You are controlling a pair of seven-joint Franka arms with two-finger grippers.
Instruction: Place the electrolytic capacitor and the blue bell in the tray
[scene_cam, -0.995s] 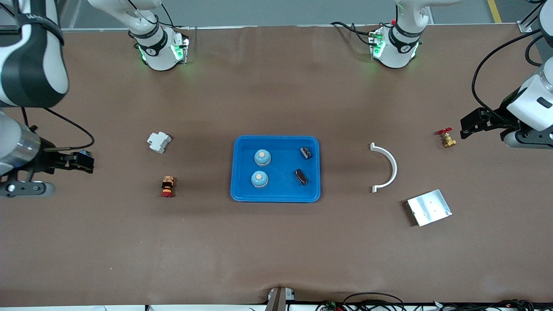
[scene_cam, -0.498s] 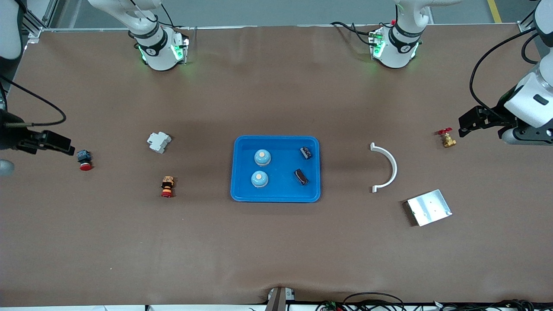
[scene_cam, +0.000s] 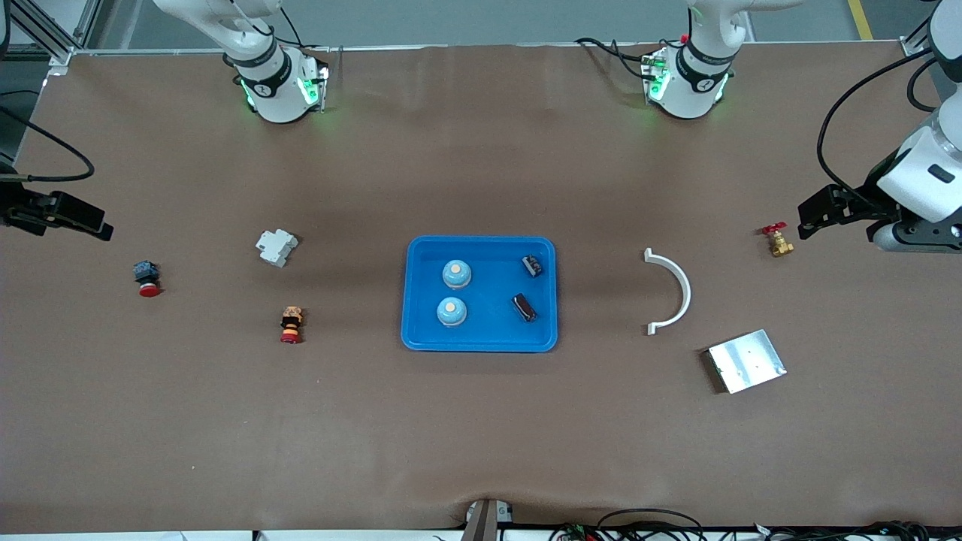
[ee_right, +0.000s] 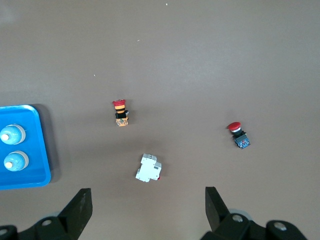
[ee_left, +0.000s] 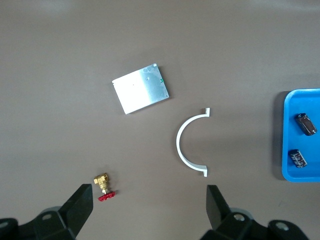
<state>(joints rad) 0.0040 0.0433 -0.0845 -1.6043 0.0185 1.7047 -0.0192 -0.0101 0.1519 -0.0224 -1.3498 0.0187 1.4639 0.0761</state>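
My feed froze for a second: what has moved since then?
The right claw, open and empty, pulled back toward its end of the table, uncovering the red pushbutton. The left claw, open, barely shifted. Bells and capacitors stayed in the tray.

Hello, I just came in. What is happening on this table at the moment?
Nothing is being handled now. The shallow bright blue plastic tray already holds two round blue bells and two dark cylindrical capacitors. Both arms are off at the table's ends with open, empty claws: the left claw is next to the small brass valve with a red handle, and the right claw is close to the red push button on a blue base.
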